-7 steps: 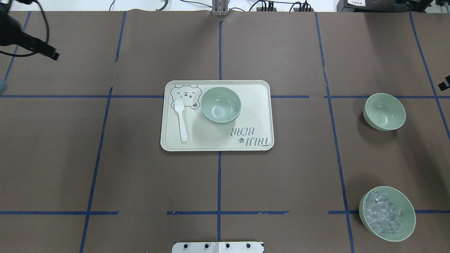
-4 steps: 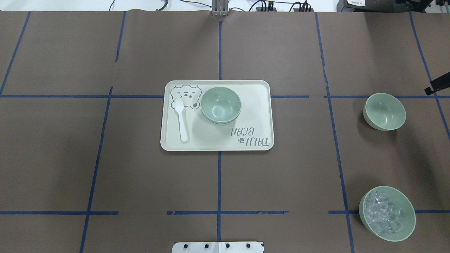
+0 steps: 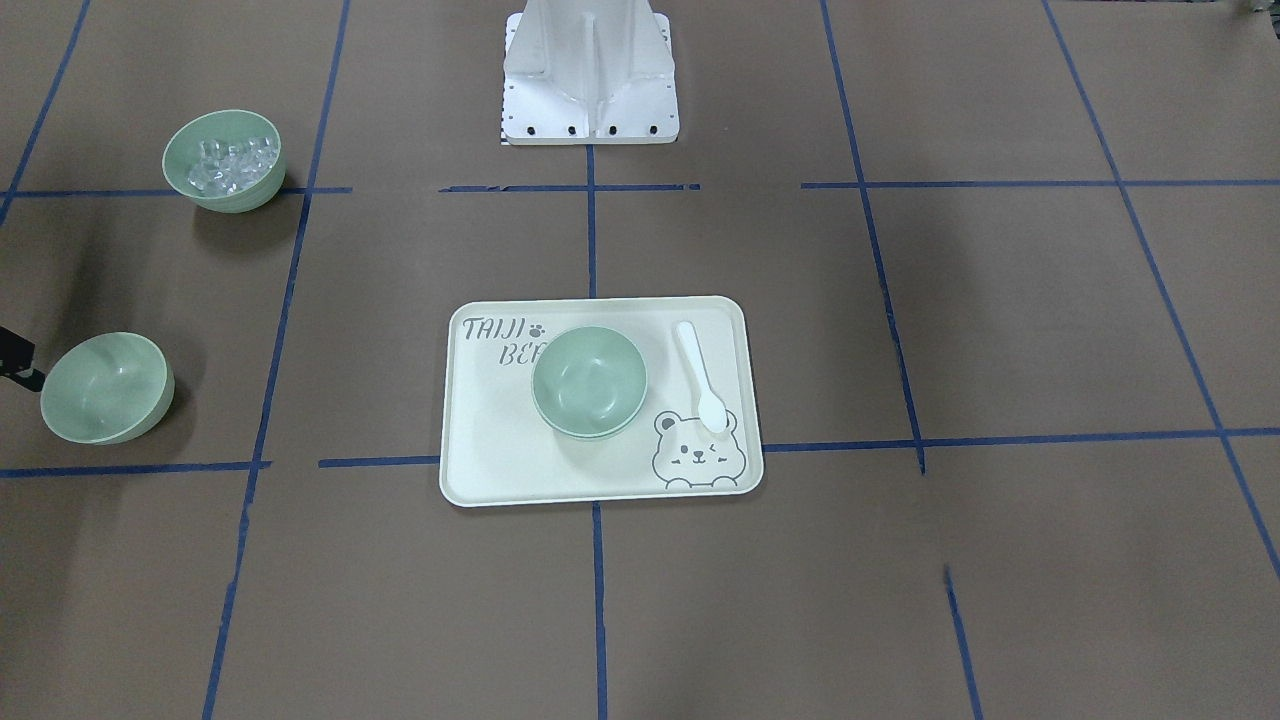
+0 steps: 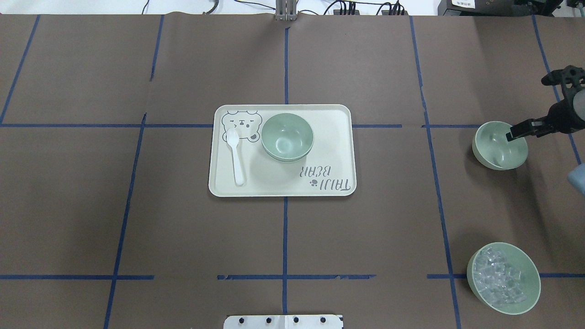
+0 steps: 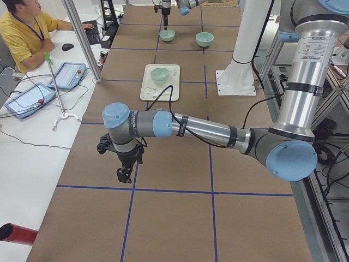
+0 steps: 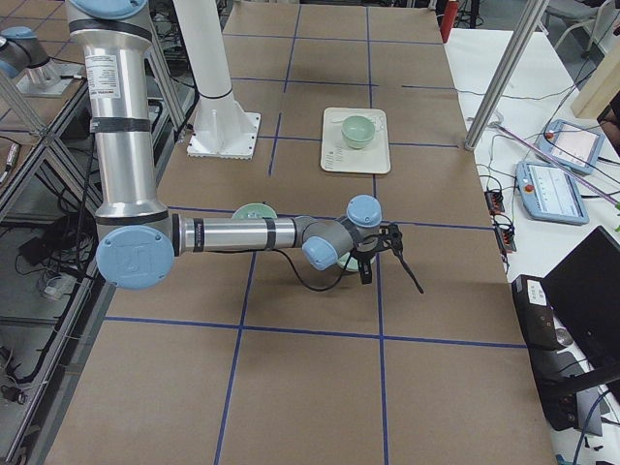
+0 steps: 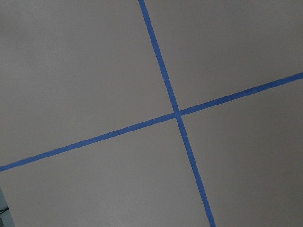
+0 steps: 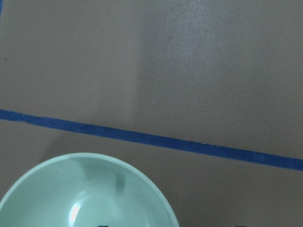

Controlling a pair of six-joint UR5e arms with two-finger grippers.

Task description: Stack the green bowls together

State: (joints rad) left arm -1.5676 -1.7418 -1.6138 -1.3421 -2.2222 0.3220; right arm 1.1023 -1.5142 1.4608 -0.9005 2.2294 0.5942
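Note:
Two green bowls (image 4: 287, 137) sit nested on the cream tray (image 4: 329, 119) at the table's middle. A third green bowl (image 4: 496, 148) stands alone on the table at the right and also shows in the right wrist view (image 8: 85, 194). My right gripper (image 4: 528, 108) hangs open above this bowl's right rim, with one fingertip (image 4: 513, 134) over its inside. My left gripper (image 5: 124, 176) shows only in the exterior left view, high over bare table far from the bowls. It is open.
A green bowl with clear ice cubes (image 4: 503, 278) stands at the near right. A white spoon (image 4: 236, 155) lies on the tray's left side. The robot's base plate (image 4: 283, 321) is at the near edge. An operator (image 5: 24, 27) sits beside the table.
My left arm has left the overhead view at the top left. My right gripper has come in from the right edge to above the lone bowl.

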